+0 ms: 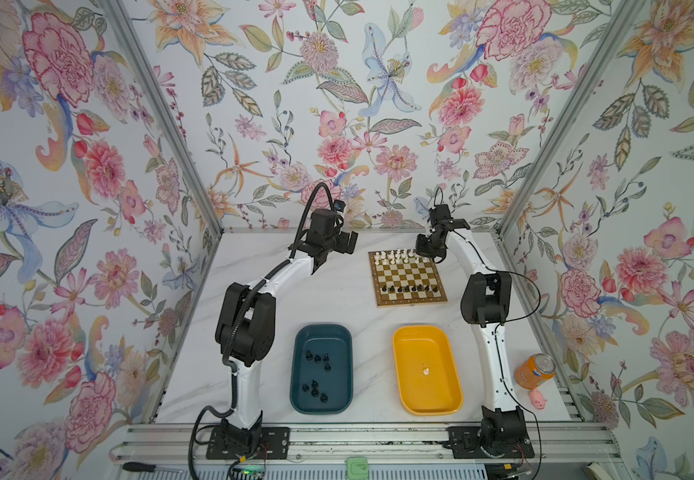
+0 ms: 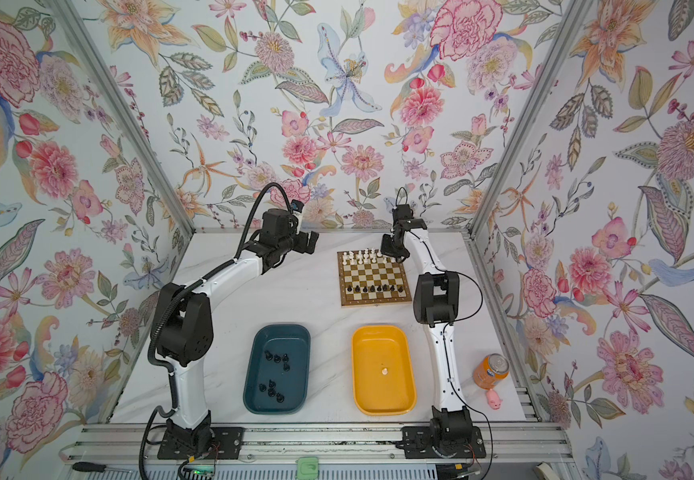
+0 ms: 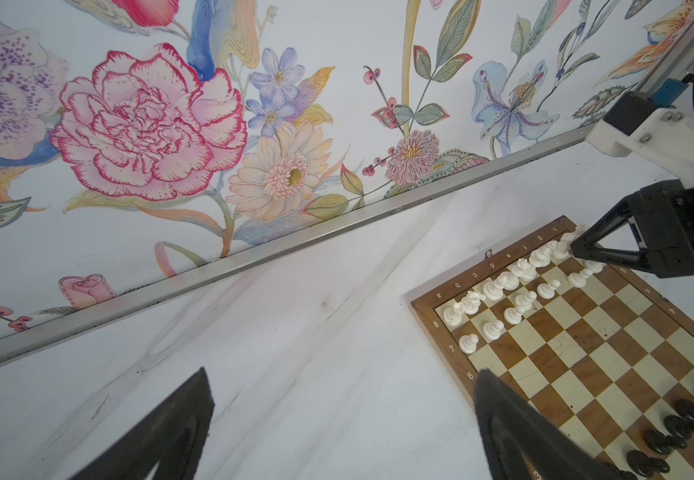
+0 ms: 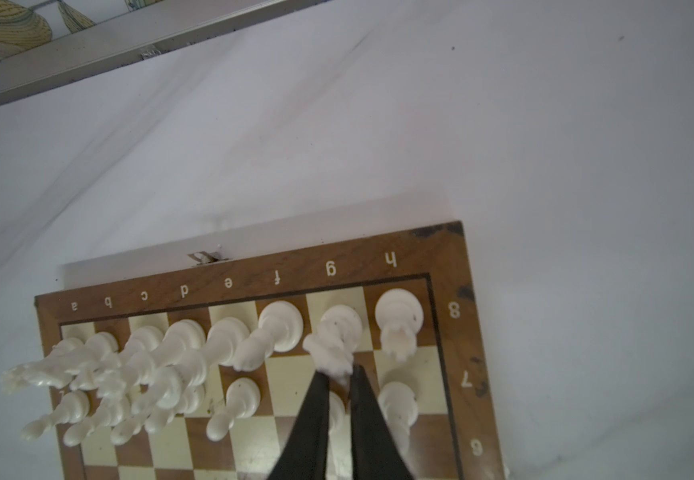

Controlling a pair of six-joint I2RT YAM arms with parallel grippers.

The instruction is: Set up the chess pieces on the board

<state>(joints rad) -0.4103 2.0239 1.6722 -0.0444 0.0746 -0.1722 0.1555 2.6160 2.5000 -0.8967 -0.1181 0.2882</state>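
Two sets of jaws are mine. My right gripper is pressed nearly together around a white pawn that stands upright on g7, near the far edge of the board; I judge it pinched. The knight sits just beyond my fingertips and the h7 pawn just beside, so the clear way out is straight up. My left gripper hangs spread wide and empty, off the board's left side.

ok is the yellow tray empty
Not empty. Both top views show one small white piece lying near the middle of the yellow tray. It is too small to tell which piece.
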